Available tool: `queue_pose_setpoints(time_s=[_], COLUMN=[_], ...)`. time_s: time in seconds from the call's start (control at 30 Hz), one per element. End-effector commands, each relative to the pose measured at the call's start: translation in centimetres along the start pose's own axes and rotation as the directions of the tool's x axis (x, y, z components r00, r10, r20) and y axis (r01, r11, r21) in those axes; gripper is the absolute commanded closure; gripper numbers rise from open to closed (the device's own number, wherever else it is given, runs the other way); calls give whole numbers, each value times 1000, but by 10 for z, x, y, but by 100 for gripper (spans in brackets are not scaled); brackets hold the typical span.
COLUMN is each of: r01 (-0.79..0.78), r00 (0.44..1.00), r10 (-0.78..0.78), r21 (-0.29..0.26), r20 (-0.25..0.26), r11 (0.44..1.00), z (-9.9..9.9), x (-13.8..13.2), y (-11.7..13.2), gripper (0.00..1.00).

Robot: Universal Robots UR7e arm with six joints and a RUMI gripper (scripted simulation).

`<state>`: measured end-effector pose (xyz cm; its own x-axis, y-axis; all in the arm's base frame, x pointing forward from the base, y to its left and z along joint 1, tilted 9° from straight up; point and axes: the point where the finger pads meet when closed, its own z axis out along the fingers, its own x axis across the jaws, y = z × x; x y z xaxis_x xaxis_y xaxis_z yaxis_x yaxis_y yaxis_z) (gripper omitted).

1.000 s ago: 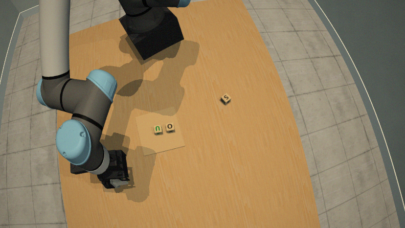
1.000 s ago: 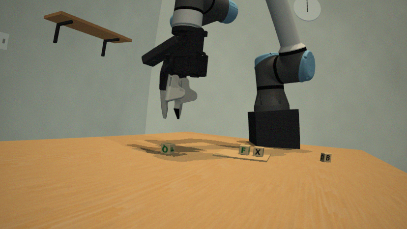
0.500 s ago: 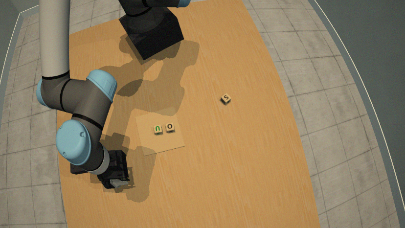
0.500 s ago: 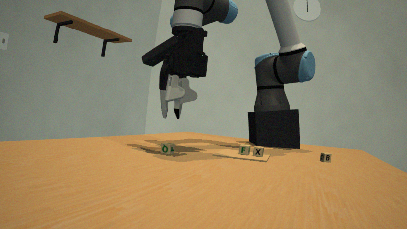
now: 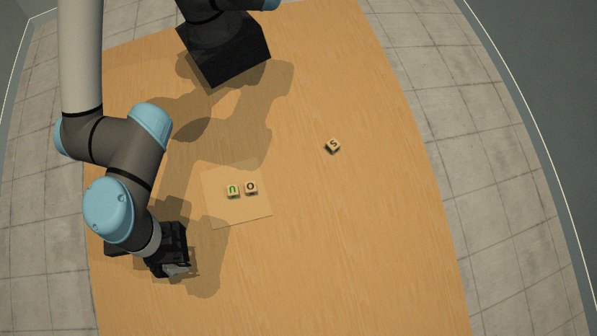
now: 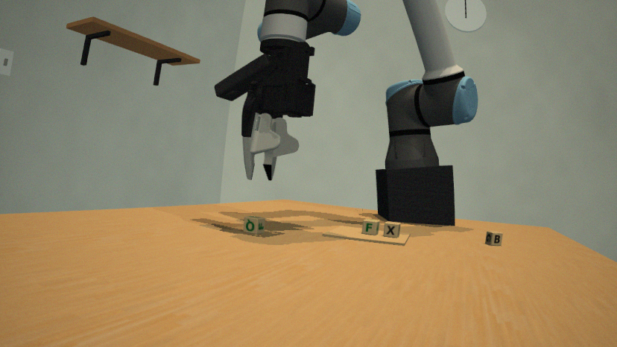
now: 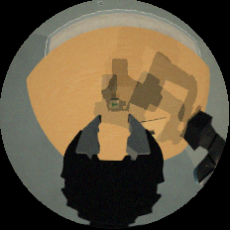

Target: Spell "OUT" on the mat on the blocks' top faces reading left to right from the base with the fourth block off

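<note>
The gripper, partly open and holding nothing, hovers above a block on the table. The U block and O block sit near each other on the mat; the S block lies off it.

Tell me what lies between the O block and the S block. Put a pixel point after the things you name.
No other block, just the mat's edge and bare wood between the O block (image 5: 250, 187) (image 6: 391, 229) and the S block (image 5: 332, 145) (image 6: 493, 238); the top view shows it.
</note>
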<state>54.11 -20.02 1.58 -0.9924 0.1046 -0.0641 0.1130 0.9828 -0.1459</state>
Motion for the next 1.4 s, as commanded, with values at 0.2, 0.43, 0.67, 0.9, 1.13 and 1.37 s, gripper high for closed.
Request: queue_pose_setpoints(time_s=[0.2, 0.43, 0.67, 0.9, 1.13, 1.37], r01=[0, 0, 0, 0, 0, 0], r00=[1000, 1000, 1000, 1000, 1000, 1000], r10=[0, 0, 0, 0, 0, 0], r21=[0, 0, 0, 0, 0, 0], r20=[1, 1, 1, 1, 1, 1], r11=[1000, 1000, 1000, 1000, 1000, 1000], z=[2, 7, 16, 24, 35, 44], x=[0, -1, -1, -1, -1, -1], y=[0, 0, 0, 0, 0, 0], gripper=[63, 63, 63, 63, 63, 63])
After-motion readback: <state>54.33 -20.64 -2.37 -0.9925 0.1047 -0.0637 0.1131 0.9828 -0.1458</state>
